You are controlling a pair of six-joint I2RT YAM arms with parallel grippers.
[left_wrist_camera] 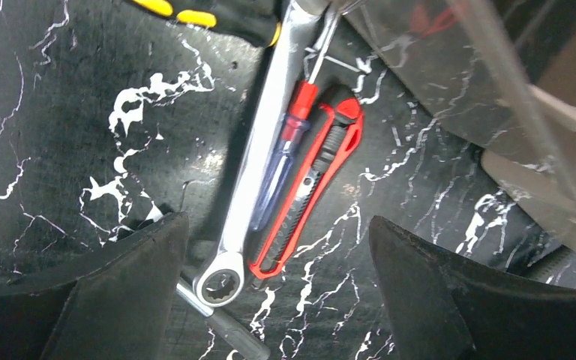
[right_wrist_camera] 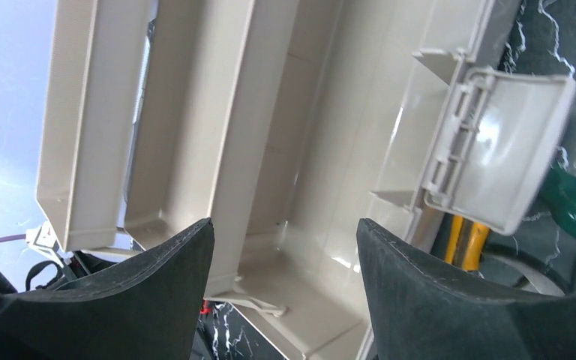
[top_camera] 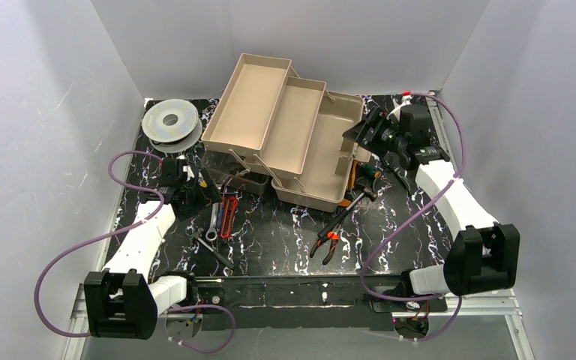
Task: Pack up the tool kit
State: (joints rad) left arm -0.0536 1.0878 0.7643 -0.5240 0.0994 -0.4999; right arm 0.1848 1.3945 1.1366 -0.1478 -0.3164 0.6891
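**Setting.** Grey-walled bay with a black, white-veined worktop (top_camera: 285, 251).

**Top view.** The tan toolbox (top_camera: 322, 165) stands at the back, with its cantilever trays (top_camera: 259, 105) fanned out to its left. The orange pliers (top_camera: 328, 241) lie loose in front of the toolbox, and a grey spool (top_camera: 170, 121) sits well to its left. The left claw (top_camera: 193, 186) hangs over a tool cluster at the toolbox's front-left. The right claw (top_camera: 375, 135) is at its right edge.

**Left wrist view.** The left claw is released and empty. Below it three tools lie side by side, touching: a ratchet wrench (left_wrist_camera: 259, 150), a screwdriver (left_wrist_camera: 281, 161) and a red utility knife (left_wrist_camera: 311, 191).
- Judgement: a pick is in hand. The crowding risks a double grab, so the outermost tool, the knife, is the safest choice, with the fingers set squarely across its body.

**Right wrist view.** The right claw is released and holds nothing, poised above the toolbox's bare bottom compartment.

**Cross-view notes.**
- The left wrist view best separates the three clustered tools.
- The right wrist view best shows the latch (right_wrist_camera: 502, 142) flipped open.
- Only the top view shows the pliers and the spool.
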